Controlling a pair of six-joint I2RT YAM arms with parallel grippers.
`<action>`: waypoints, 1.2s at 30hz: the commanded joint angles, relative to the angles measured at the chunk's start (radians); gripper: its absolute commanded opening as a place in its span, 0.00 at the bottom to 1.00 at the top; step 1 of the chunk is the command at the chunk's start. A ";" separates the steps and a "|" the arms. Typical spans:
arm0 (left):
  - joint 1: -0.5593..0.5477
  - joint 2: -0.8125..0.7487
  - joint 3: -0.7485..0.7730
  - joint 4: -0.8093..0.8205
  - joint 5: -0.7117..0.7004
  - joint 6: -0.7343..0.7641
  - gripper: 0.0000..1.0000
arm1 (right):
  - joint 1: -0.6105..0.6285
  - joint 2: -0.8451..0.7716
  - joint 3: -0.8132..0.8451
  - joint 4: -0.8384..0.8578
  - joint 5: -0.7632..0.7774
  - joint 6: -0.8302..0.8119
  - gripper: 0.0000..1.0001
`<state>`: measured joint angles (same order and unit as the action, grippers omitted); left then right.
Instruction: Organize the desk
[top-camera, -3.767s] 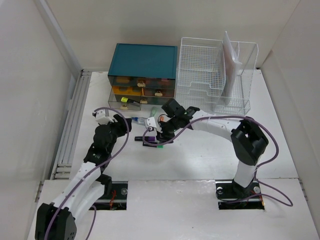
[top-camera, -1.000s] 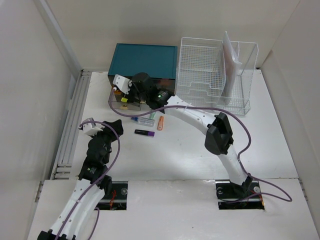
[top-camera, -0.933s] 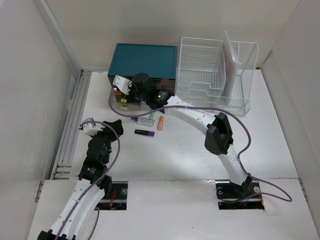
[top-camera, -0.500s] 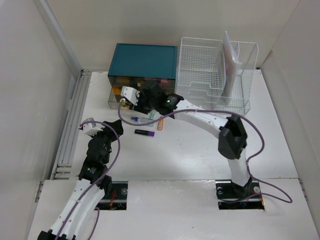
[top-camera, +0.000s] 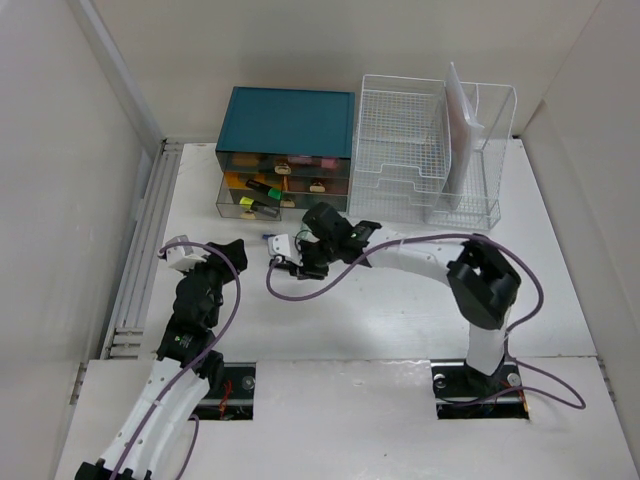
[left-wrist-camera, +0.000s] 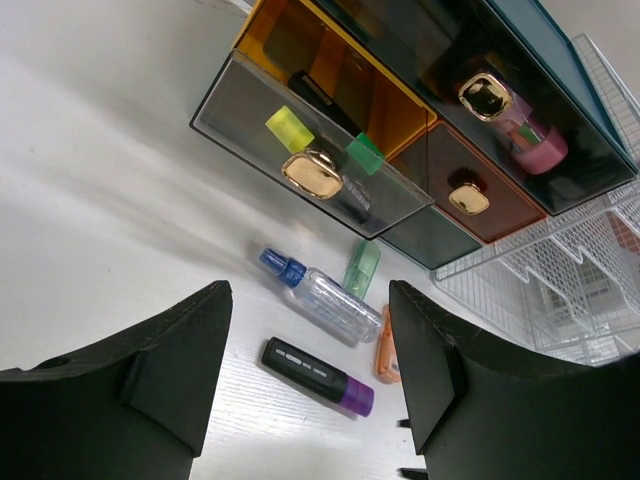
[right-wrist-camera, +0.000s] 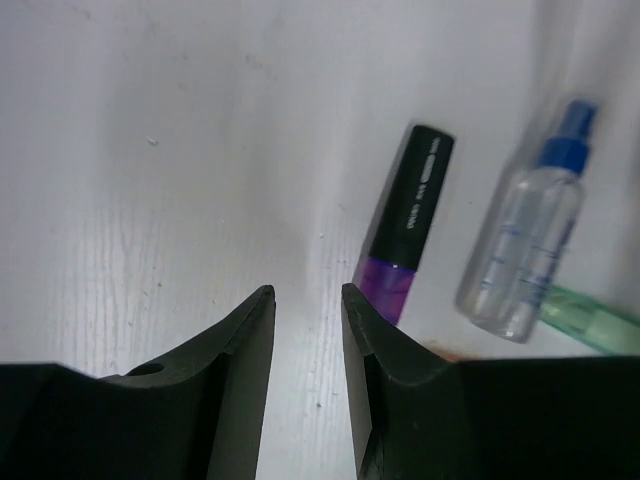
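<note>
Highlighter (right-wrist-camera: 405, 235) up and right of the right gripper (right-wrist-camera: 305, 300) in the right wrist view, near but untouched, outside the gap between the fingers. Long axis close to upright in that frame, black end at top, purple cap at bottom, leaning slightly rightward. Spray bottle (right-wrist-camera: 525, 250) just beside it on the right. Right gripper parted only narrowly, empty, poised over bare desk (top-camera: 400, 320) spread across the middle of the top view. Left gripper (left-wrist-camera: 305, 300) spread wide, empty, set back at left centre. Right arm judged nearer; probably calls for a shift rightward and wider jaws.
</note>
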<state>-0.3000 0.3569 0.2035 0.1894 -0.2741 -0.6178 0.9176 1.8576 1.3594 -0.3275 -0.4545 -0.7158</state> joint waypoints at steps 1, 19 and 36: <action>-0.002 -0.018 -0.006 0.048 0.007 0.013 0.61 | 0.001 0.043 0.033 0.084 0.009 0.047 0.38; -0.002 -0.036 -0.015 0.039 0.007 0.013 0.61 | 0.001 0.190 0.116 0.102 0.131 0.121 0.43; -0.002 -0.076 -0.015 0.021 0.016 0.013 0.61 | 0.001 0.264 0.145 0.039 0.221 0.153 0.45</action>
<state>-0.3000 0.3016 0.1936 0.1856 -0.2649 -0.6178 0.9176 2.0914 1.4616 -0.2588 -0.2554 -0.5751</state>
